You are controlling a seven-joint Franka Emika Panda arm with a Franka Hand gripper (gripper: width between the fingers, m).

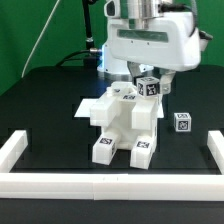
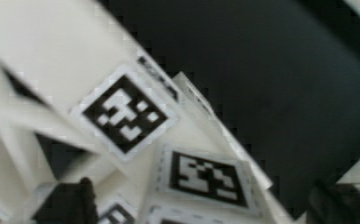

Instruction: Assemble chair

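Gripper [image 1: 150,79] hangs upper centre in the exterior view. Its jaws stand about two thirds open; perhaps they clasp the top tagged piece [image 1: 150,88]. One chair [image 1: 124,128] sits mid-frame, below and lower left of it, its long axis running to lower left. One loose block [image 1: 183,122] lies farther right.

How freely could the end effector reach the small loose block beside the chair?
Probably yes: the loose block lies alone on the black table, apart from the chair, with nothing over it. The end effector is at the chair's top, close by.
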